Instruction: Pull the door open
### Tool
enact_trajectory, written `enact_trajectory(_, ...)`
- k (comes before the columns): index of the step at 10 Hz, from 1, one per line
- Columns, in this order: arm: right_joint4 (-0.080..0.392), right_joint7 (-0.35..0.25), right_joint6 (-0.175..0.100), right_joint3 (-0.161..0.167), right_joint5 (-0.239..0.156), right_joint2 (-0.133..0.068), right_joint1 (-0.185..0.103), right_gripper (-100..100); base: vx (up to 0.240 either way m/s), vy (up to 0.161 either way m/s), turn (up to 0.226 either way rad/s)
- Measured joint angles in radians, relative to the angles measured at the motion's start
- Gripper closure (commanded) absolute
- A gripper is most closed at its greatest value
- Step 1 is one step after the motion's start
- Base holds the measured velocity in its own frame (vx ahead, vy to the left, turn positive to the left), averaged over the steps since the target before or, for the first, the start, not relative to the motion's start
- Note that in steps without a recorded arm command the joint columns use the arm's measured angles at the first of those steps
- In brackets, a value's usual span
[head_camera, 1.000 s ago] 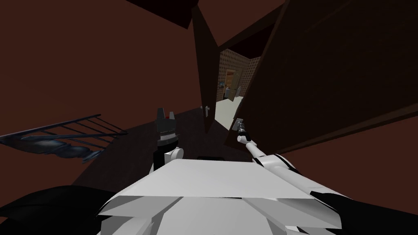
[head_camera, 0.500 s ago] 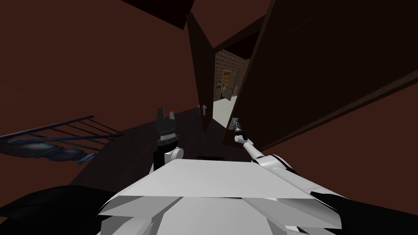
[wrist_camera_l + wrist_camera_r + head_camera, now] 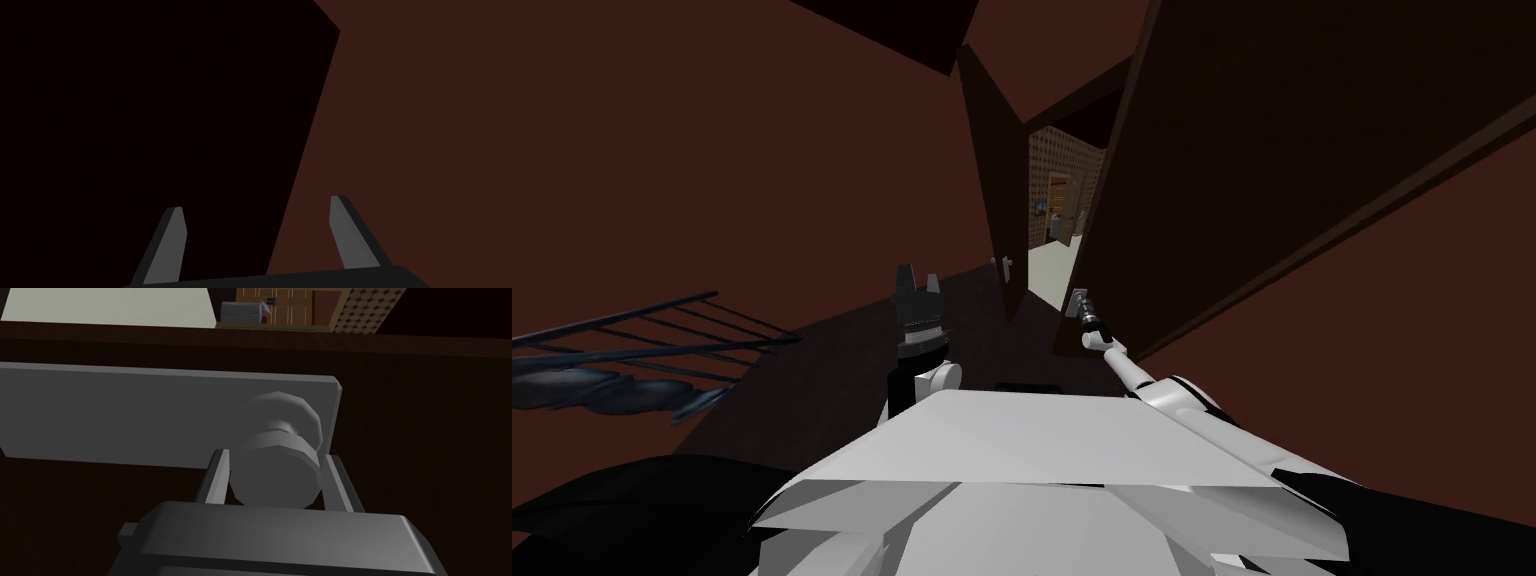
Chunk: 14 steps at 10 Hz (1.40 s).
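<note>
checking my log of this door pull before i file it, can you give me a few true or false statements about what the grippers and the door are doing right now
1. The right gripper is shut on the knob. True.
2. The left gripper grips the edge of the door. False: it is open, holds nothing and is apart from the door.
3. The door is fully shut. False: it stands ajar, with a pale floor showing through the gap.
4. The knob sits on a grey plate on the dark door. True.
</note>
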Motion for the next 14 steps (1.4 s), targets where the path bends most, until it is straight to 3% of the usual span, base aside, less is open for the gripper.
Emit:
enact_trajectory(2,0.000,-0.014,-0.008,0.043,0.014,0.009,-0.010,100,-0.017,0.017,-0.159)
enact_trajectory(4,-0.070,0.008,0.017,0.049,0.018,0.017,0.023,100,-0.016,-0.014,-0.187)
enact_trajectory(6,-0.079,-0.007,0.020,0.090,0.030,0.024,0.017,100,-0.023,-0.021,-0.196)
enact_trajectory(7,-0.061,-0.017,0.019,0.111,0.036,0.031,-0.003,100,-0.012,-0.013,-0.034)
enact_trajectory(9,-0.147,0.005,0.050,0.119,0.041,0.035,0.038,100,0.001,-0.040,-0.169)
enact_trajectory(12,-0.106,-0.021,0.019,0.178,0.060,0.055,0.010,100,-0.008,-0.042,-0.095)
enact_trajectory(14,-0.161,-0.020,0.048,0.198,0.065,0.054,0.025,100,-0.003,-0.079,-0.209)
